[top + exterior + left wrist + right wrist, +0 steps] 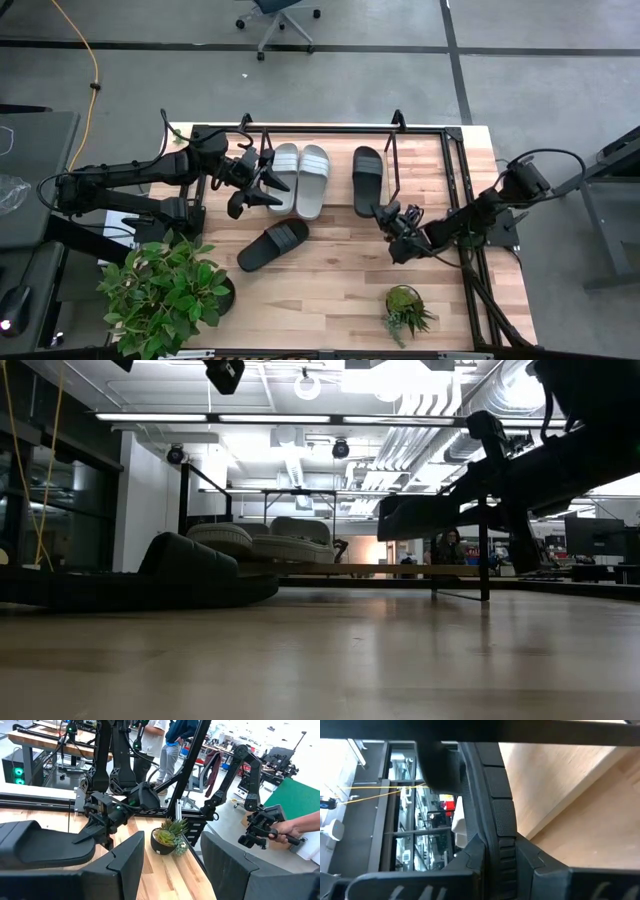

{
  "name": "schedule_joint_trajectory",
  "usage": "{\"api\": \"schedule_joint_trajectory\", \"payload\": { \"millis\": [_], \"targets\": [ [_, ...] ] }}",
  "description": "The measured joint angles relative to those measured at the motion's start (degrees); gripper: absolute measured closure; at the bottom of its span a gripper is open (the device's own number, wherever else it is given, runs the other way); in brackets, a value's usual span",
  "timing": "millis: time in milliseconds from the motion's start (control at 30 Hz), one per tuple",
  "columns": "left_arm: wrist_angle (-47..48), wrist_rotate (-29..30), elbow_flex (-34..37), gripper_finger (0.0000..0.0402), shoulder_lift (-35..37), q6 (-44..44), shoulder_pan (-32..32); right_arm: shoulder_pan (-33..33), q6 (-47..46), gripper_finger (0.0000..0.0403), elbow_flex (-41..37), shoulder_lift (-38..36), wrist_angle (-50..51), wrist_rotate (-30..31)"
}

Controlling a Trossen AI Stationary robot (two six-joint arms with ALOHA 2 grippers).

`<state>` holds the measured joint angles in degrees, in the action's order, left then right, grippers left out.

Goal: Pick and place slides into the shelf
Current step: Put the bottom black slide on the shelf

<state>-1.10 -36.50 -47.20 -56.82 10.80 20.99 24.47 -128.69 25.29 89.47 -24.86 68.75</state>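
People beyond the table [165, 740] cut off at the shoulders, a hand [295, 827] entering from the frame edge, the shelf [300, 569] partly masked by a black slide [190, 575], distant figure [450, 548] blurred.

A large leafy potted plant [165, 290] stands on the near left corner of the wooden table [330, 285], just beside the left arm's base, and a small succulent in a dark pot [405, 308] sits near the front edge, a little below the right gripper. Beyond the table a yellow cable [88, 60] trails over the grey floor and an office chair [278, 14] stands at the far side. In the left wrist view a person's hand [295, 826] holds a black device off to the side, well apart from the table.
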Motion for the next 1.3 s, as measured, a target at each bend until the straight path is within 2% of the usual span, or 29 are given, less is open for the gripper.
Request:
{"api": "schedule_joint_trajectory", "payload": {
  "millis": [100,233,433,733,1067,1300],
  "targets": [
    [0.0,-0.15,0.0,0.0218,0.0,0.08,0.0,0.04,-0.01,0.0368,-2.18,0.0,-3.31,-0.02],
    [0.0,-0.62,0.0,0.0218,0.0,0.14,-0.02,1.34,0.58,0.0368,-4.46,0.0,-9.39,3.28],
    [0.0,-0.48,0.0,0.0218,0.0,0.14,0.0,1.38,0.16,0.0368,-4.64,0.0,-7.9,0.1],
    [0.02,-0.03,0.0,0.0218,0.0,0.17,0.0,1.27,0.15,0.0368,-8.2,0.0,-12.85,0.89],
    [0.02,0.08,0.0,0.0218,0.0,0.17,0.0,-2.8,-0.08,0.0366,-8.26,0.0,-12.05,-4.39],
    [0.02,0.08,0.0,0.0218,0.0,0.17,0.0,-3.49,-0.27,0.0361,-8.26,0.0,-11.81,-4.57]
  ]
}}
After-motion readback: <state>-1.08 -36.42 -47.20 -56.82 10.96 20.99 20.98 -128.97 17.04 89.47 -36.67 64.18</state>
